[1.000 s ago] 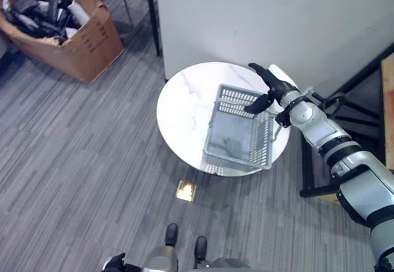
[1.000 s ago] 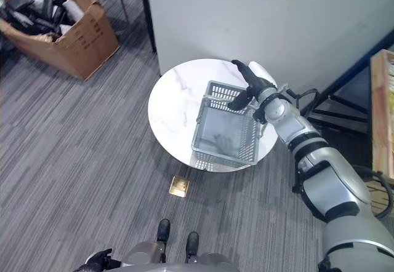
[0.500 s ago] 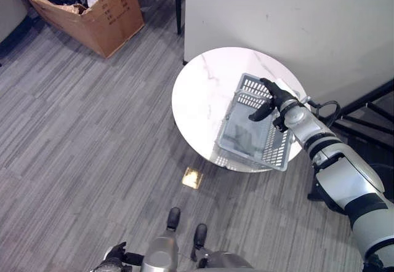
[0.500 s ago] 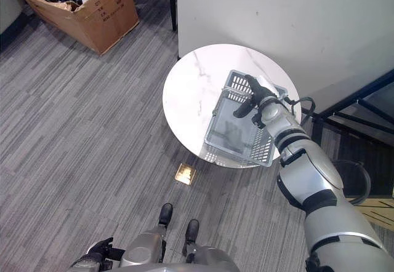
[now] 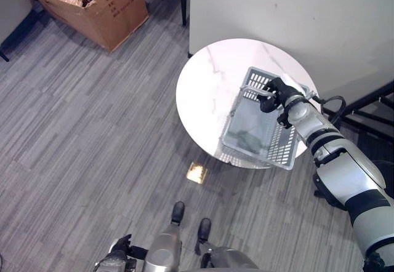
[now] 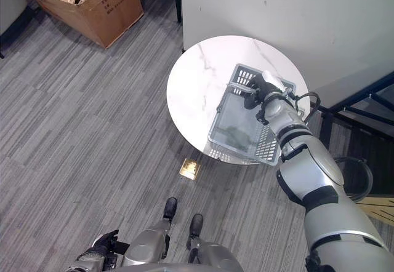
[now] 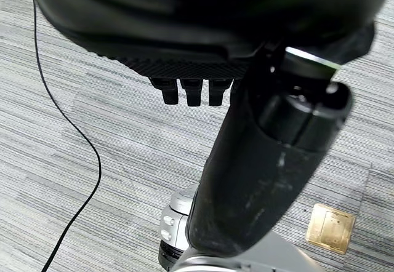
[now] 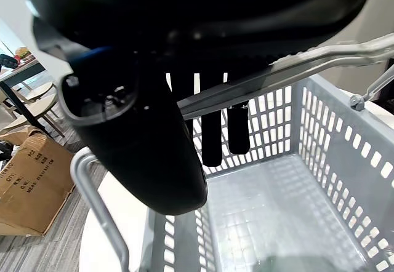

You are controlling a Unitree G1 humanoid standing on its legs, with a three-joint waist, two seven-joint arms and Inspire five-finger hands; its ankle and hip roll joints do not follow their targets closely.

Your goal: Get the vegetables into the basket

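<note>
Right hand (image 5: 274, 93) curled round the handle (image 8: 320, 56) of the basket (image 5: 258, 130): light, rigid plastic, best carried by that handle.

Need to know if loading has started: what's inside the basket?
The grey basket on the round table shows a bare slotted floor, no vegetables. The right robot hand covers part of the far end.

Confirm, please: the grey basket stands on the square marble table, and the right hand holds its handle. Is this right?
Not quite. The table is round, not square, as the left eye view shows. The rest holds: the grey basket stands on it, and the right hand is curled round its handle, as the right wrist view shows.
</note>
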